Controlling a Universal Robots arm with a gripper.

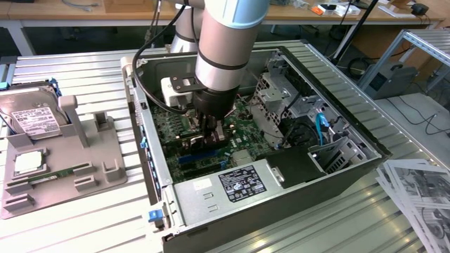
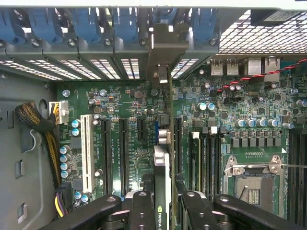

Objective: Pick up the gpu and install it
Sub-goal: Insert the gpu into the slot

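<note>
The black jointed gripper (image 2: 165, 206) pinches the thin, flat gpu (image 2: 162, 160) edge-on over the green motherboard (image 2: 129, 139), its silver bracket (image 2: 160, 55) near the grey case's (image 1: 295, 208) vented wall.

The arm (image 1: 223, 52) reaches steeply down from the top centre of the exterior view, its gripper (image 1: 209, 138) pointing downward, fingers (image 2: 142, 210) clamped on the gpu (image 2: 162, 172).
</note>
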